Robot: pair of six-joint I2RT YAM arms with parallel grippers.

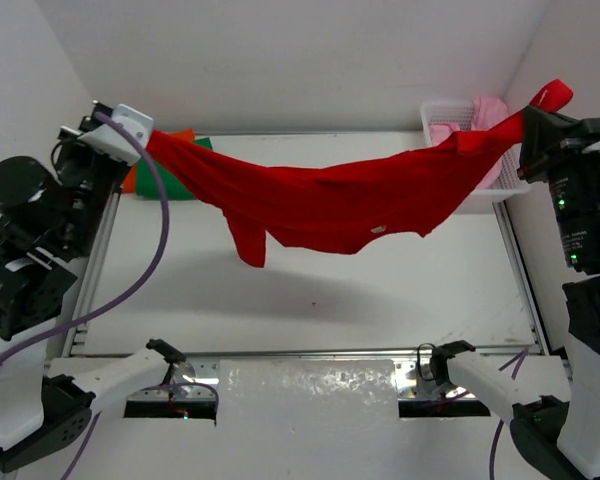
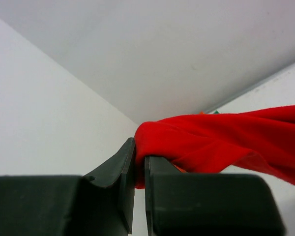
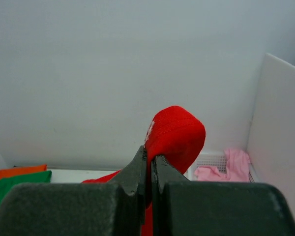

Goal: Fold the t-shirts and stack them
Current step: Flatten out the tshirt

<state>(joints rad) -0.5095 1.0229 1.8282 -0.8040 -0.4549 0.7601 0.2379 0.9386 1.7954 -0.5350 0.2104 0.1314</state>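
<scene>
Table: a white table (image 1: 310, 310) is sitting inside a metal rail frame and is catching a soft shadow beneath the hanging cloth.
Room: plain white walls are closing in at the back and on both sides.
Red t-shirt (image 1: 330, 205): it is hanging in the air above the table, stretched between the two grippers and sagging in the middle.
Left gripper (image 2: 140, 155): it is pinching the shirt's left end, its jaws nearly together with bunched cloth between them.
Right gripper (image 3: 148, 157): it is clamping the shirt's right end, jaws pressed close, with a rounded loop of cloth sticking up above them.
Orange t-shirt (image 3: 17, 172) and green t-shirt (image 3: 19, 184): they are lying together at the table's far left corner.
Pink t-shirt (image 3: 233, 164): it is lying in a white lattice basket (image 3: 206, 160) at the far right corner.
Overhead view alone: it is showing the whole span of red cloth, one sleeve dangling left of centre, and the red cloth partly covering the orange and green shirts.
Left wrist view alone: it is showing the cloth wedged in the narrow gap between the jaws.
Right wrist view alone: it is showing the orange shirt lying just beyond the green one, touching it.
</scene>
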